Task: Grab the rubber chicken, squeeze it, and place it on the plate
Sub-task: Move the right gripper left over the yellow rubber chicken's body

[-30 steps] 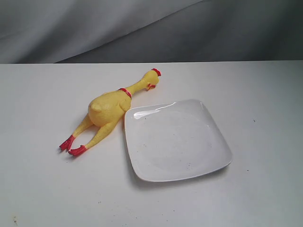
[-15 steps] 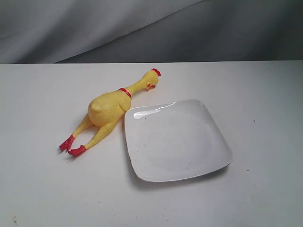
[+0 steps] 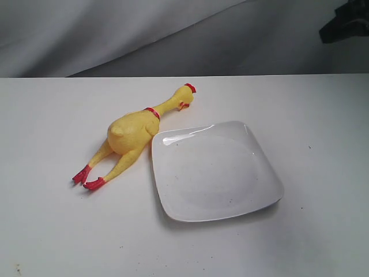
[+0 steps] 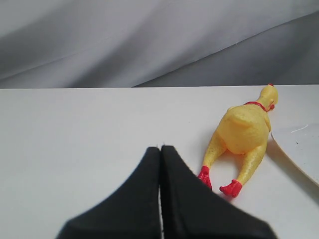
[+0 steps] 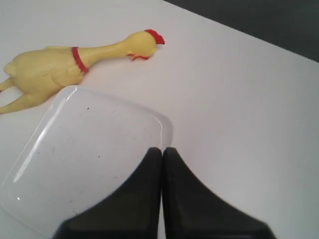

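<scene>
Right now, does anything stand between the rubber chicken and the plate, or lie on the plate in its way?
Nothing visible does. The rubber chicken lies on the table right beside the plate, its body close to the plate's edge, and nothing lies on the plate.

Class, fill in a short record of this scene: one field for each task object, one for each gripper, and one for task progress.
rubber chicken: lying on the white table, left of the plate in the exterior view, red feet nearest the camera
plate: flat on the table, nothing on it
left gripper: shut, holding nothing
right gripper: shut, holding nothing
progress: chicken not yet picked up
</scene>
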You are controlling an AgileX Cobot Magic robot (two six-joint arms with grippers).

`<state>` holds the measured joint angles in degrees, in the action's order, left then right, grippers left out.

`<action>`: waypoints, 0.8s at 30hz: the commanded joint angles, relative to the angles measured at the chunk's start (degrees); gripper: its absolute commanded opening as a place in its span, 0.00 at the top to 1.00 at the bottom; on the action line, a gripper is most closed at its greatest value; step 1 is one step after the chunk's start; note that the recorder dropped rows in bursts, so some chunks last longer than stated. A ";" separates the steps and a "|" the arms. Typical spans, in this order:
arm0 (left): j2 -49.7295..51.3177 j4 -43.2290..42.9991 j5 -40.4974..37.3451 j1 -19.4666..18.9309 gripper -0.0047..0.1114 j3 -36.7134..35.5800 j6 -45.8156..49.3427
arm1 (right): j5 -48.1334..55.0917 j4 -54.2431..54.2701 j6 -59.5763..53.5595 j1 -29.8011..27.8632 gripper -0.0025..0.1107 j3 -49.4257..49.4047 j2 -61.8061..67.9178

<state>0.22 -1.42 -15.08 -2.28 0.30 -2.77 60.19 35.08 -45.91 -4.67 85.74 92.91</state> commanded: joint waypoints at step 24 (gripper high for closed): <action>-0.22 0.50 -0.14 -0.17 0.96 -0.30 0.00 | -45.52 -36.09 -13.70 31.19 0.40 0.35 23.68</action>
<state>0.22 -1.42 -15.08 -2.28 0.30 -2.77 18.99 4.13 -59.36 24.82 85.71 114.69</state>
